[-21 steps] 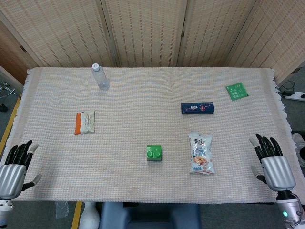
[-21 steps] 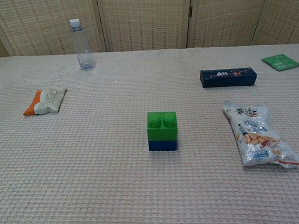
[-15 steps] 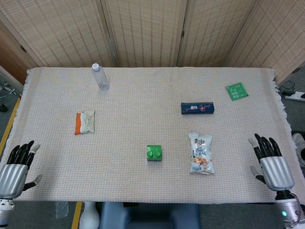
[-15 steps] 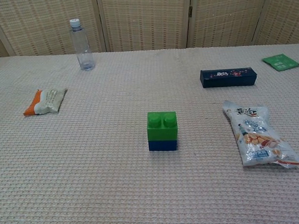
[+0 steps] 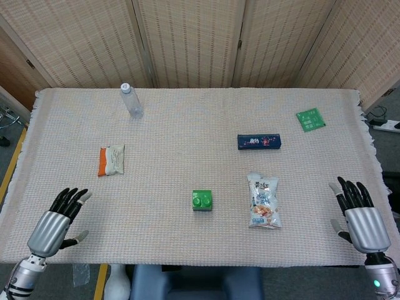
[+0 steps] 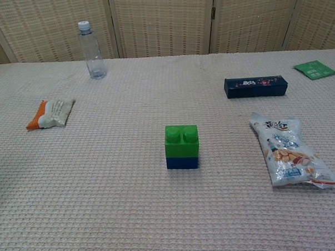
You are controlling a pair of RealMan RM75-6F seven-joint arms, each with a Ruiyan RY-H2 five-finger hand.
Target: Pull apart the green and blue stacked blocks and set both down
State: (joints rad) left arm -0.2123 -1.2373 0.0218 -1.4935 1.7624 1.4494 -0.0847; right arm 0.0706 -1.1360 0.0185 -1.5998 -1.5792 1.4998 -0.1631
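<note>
The green block (image 5: 201, 199) (image 6: 181, 141) sits stacked on the blue block (image 6: 182, 162) near the middle front of the table. In the head view my left hand (image 5: 56, 221) hovers over the front left corner of the table, fingers spread and empty, well left of the stack. At the front right edge my right hand (image 5: 358, 214) is also spread and empty, far right of the stack. Neither hand appears in the chest view.
A snack bag (image 5: 263, 200) lies just right of the stack. A dark blue box (image 5: 259, 141), a green packet (image 5: 310, 119), a water bottle (image 5: 131, 100) and an orange-white packet (image 5: 111, 159) lie farther off on the woven cloth (image 5: 187, 150).
My left hand has moved right and inward over the table's front left corner. My right hand has stayed in place. The stack has not moved.
</note>
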